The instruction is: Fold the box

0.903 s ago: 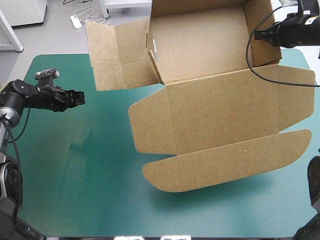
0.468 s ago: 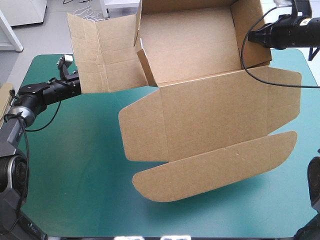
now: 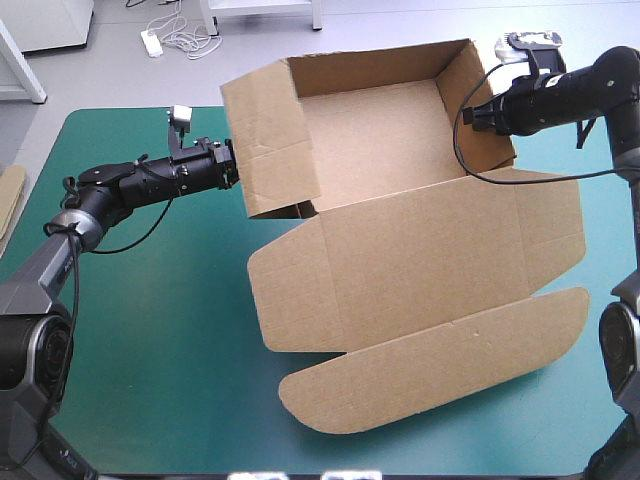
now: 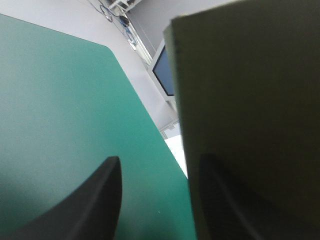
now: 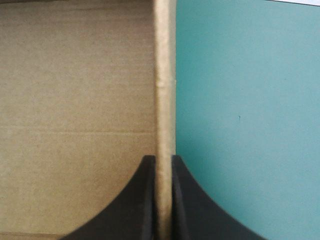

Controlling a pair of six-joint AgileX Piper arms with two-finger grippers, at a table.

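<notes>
The brown box (image 3: pixel 400 250) is held up as an open tray above the teal-green cover, walls raised, its lid flat toward the near edge. My left gripper (image 3: pixel 228 165) is at the outside of the box's left wall (image 3: pixel 270 140). In the left wrist view its fingers (image 4: pixel 100 200) stand apart, open, with the wall's edge (image 4: pixel 180 100) between them. My right gripper (image 3: pixel 470 115) is at the right wall's top edge. In the right wrist view that gripper (image 5: pixel 163 165) is shut on the board edge (image 5: pixel 164 75), with the box's inside (image 5: pixel 75 100) to one side of it.
A strip of more brown board (image 3: pixel 8 195) shows at the table's left edge. Bare teal-green cover (image 3: pixel 150 350) lies left of and in front of the box. The lid's rounded flap (image 3: pixel 430 370) reaches toward the near edge.
The left side panel, earlier spread out to the left, now stands as a wall. My left gripper has moved right to it. The box has shifted with the right gripper.
</notes>
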